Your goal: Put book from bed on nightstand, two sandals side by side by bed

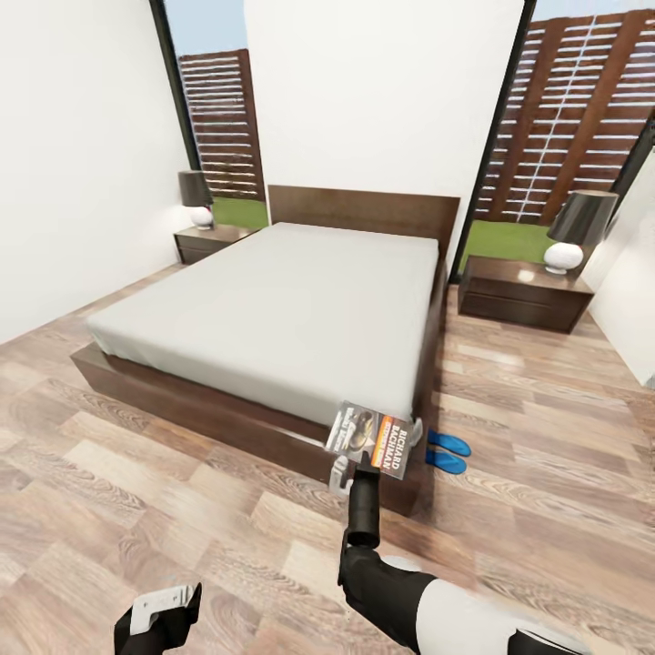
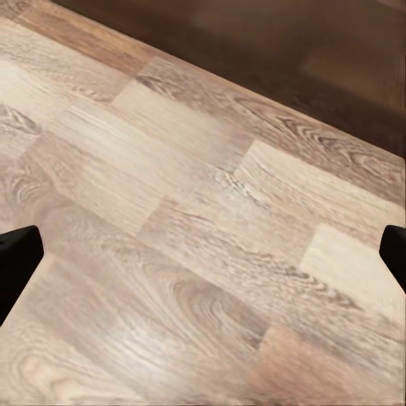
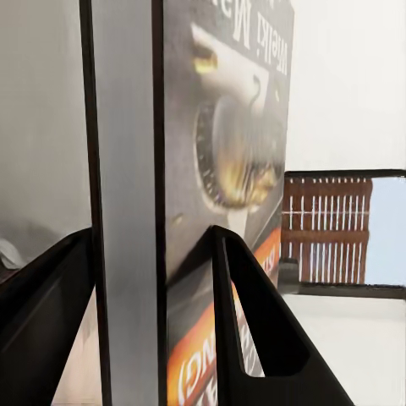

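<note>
The right gripper (image 1: 368, 464) is holding the book (image 1: 368, 440) up in the air over the near right corner of the bed (image 1: 273, 309), its cover facing out with the orange band showing. From the right wrist view, the book (image 3: 161, 169) is standing on edge between the two dark fingers (image 3: 254, 330), which are pressing on either side of it. The two sandals (image 1: 448, 451) are lying side by side on the wood floor (image 1: 182, 491) just beside that same corner of the bed frame. A nightstand (image 1: 523, 293) with a lamp (image 1: 576, 229) is standing to the right of the headboard, and another nightstand (image 1: 211, 240) is sitting on the far left. The left gripper (image 1: 164, 611) is hanging low over bare planks (image 2: 203, 254), its fingertips (image 2: 17, 262) spread wide apart and gripping nothing.
</note>
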You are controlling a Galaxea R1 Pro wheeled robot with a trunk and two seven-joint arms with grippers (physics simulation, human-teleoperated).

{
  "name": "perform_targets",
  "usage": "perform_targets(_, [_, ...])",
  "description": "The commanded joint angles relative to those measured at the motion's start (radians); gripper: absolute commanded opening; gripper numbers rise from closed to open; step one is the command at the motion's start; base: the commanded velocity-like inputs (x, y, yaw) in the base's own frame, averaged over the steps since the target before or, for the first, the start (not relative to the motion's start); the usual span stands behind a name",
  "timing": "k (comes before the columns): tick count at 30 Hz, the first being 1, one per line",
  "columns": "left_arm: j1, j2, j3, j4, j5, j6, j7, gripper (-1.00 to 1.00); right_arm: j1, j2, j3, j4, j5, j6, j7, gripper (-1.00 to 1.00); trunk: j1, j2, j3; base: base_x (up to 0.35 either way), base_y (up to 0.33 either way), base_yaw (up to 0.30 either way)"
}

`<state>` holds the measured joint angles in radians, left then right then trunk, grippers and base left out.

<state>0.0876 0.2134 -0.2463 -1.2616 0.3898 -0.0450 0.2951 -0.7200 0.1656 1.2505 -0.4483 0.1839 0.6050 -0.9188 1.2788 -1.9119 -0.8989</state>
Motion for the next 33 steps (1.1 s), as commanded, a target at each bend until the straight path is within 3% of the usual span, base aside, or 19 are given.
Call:
perform_targets(1, [0.000,0.000,-0.004,-0.001,0.010,-0.005,0.006,1.00,-0.001,0.000,0.004,0.000,0.002,0.007,-0.002,-1.00,-0.005,0.007,0.003,-0.341,0.000,0.000])
perform_targets(4, [0.000,-0.003,-0.004,-0.001,0.009,-0.005,0.006,1.00,-0.001,0.000,0.004,0.000,0.002,0.006,-0.002,-1.00,-0.016,0.028,0.012,-0.341,0.000,0.002])
perform_targets(14, [0.000,-0.010,-0.006,-0.001,-0.003,-0.018,0.004,1.00,-0.001,0.001,0.004,0.000,0.003,0.006,-0.003,-1.00,-0.016,0.028,0.012,-0.116,0.000,0.182])
perform_targets(25, [0.000,-0.012,-0.010,-0.001,0.003,-0.012,0.005,1.00,-0.001,0.001,0.003,-0.001,0.003,-0.017,-0.002,-1.00,-0.058,0.105,0.047,-0.002,0.000,0.275])
perform_targets(29, [0.000,-0.017,-0.010,-0.001,0.002,-0.010,0.007,1.00,-0.001,0.001,-0.001,-0.001,0.000,-0.112,0.013,-1.00,-0.074,0.133,0.060,0.000,0.000,0.277])
perform_targets(30, [-0.002,-0.037,-0.008,0.005,0.005,-0.006,0.007,1.00,-0.001,0.003,-0.022,-0.001,-0.010,-0.249,0.067,-1.00,-0.077,0.140,0.063,0.000,0.000,0.277])
perform_targets(32, [-0.005,-0.042,-0.008,0.012,0.006,-0.005,0.007,1.00,-0.001,0.003,-0.046,-0.001,-0.021,-0.291,0.086,-1.00,-0.085,0.154,0.070,0.000,0.000,0.277])
perform_targets(33, [-0.009,-0.046,-0.007,0.020,0.008,-0.004,0.008,1.00,-0.001,0.003,-0.079,-0.001,-0.037,-0.324,0.099,-1.00,-0.089,0.161,0.073,0.000,0.000,0.275])
